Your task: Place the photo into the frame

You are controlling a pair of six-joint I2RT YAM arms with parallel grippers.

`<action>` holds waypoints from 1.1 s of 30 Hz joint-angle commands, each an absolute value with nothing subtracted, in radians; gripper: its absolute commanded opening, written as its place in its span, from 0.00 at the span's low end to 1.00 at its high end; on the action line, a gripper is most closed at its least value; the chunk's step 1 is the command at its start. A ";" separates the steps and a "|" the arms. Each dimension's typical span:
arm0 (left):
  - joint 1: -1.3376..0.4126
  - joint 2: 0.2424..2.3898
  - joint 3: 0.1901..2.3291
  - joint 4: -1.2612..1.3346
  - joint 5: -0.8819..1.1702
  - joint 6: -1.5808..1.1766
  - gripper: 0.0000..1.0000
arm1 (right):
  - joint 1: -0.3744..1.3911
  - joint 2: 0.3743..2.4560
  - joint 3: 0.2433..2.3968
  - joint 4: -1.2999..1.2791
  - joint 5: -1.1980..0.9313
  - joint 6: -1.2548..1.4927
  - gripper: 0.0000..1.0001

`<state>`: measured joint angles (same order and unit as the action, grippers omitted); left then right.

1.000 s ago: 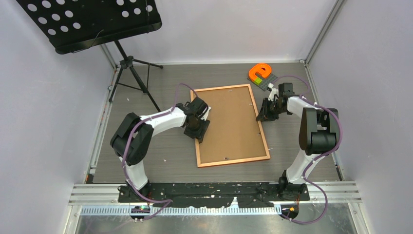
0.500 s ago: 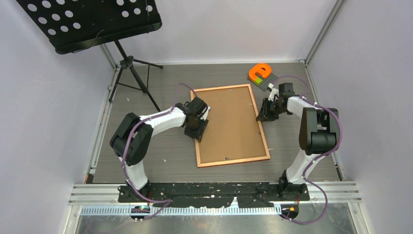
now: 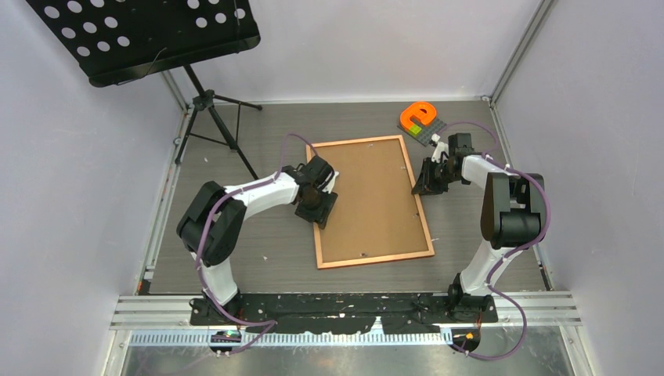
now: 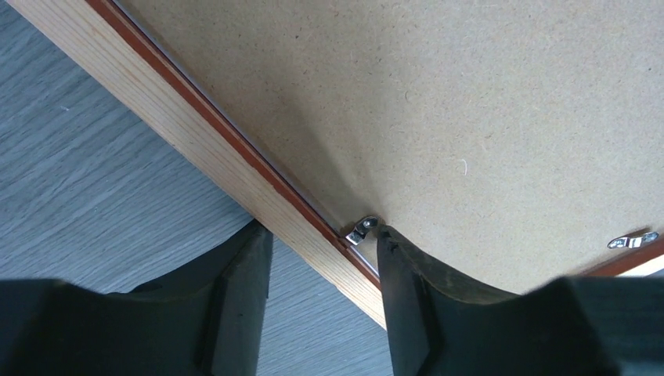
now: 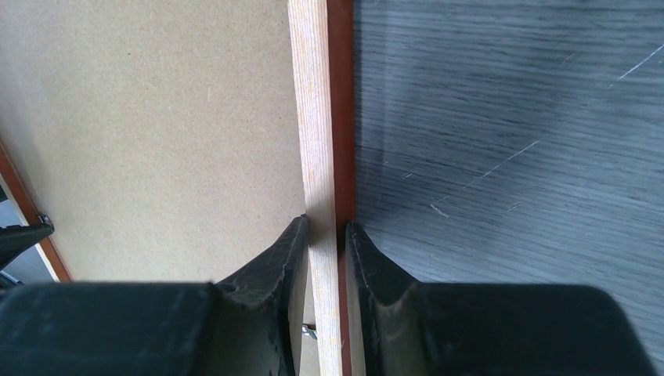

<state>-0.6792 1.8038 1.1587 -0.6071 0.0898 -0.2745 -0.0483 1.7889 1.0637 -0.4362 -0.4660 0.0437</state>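
I see the frame (image 3: 376, 259) lying face down in the middle of the table (image 3: 274, 243), with its long sides running from the top of the picture toward the bottom. Its plain brown backing board (image 3: 368, 200) is turned up inside the orange-brown border.

My left pincer (image 4: 321, 258) sits astride the frame's left rail, about halfway along it. It is partly open and has hold of nothing. The outer finger (image 4: 244, 298) is against the table side of the wood. The inner finger (image 4: 401, 301) rests over the backing board, its tip right beside a small metal clip (image 4: 362, 229).

My right pincer (image 5: 327, 235) is about halfway along the frame's right rail, closed down on it, one finger pressed to each face of the wood.

An orange block (image 3: 417, 116) sits at upper right, apart from the frame's corner.
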 commanded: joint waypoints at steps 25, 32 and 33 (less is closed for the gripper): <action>-0.641 1.716 1.204 -0.622 0.042 -0.230 0.86 | -0.053 1.738 1.095 -0.412 -0.499 0.031 0.06; -0.566 1.665 1.251 -0.658 0.077 -0.219 0.91 | -0.054 1.753 1.126 -0.443 -0.488 -0.006 0.06; -0.555 1.657 1.258 -0.662 0.085 -0.217 0.91 | -0.053 1.756 1.134 -0.445 -0.484 -0.018 0.06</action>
<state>-0.5991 1.7416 1.2049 -0.6456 0.0608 -0.2379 -0.0483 1.7885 1.0718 -0.4477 -0.4618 0.0124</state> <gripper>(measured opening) 0.904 0.260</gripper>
